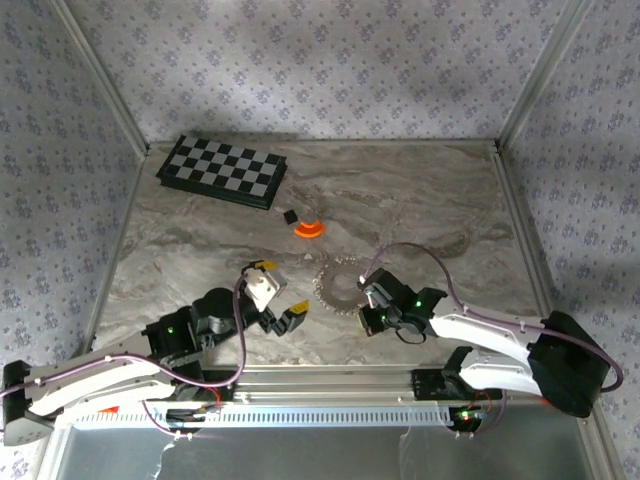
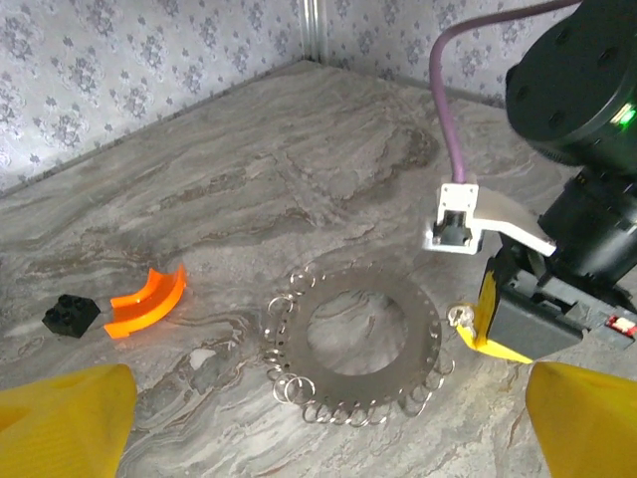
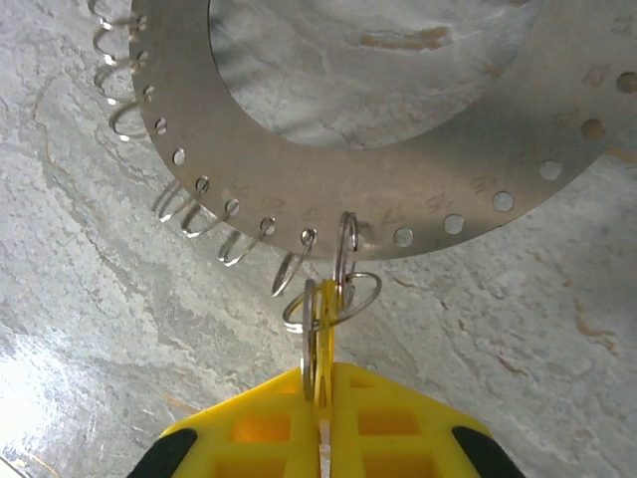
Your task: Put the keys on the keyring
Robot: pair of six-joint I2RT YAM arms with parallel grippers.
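1. Silvery sheet metal forms the keyring (image 3: 328, 194), a flat perforated disc lying on the marble table (image 1: 420, 200) at 9 o'clock from the right gripper (image 3: 320, 370).
2. The right fingers are pinched almost together on a small wire loop (image 3: 328, 304) at the disc's 6 o'clock rim.
3. The left gripper (image 1: 283, 292) is spread wide and holds nothing.
4. The loop is probably light, springy and slippery, so it should be pinched across the wire, opposite the hole.
5. The disc looks stiff and may slide.
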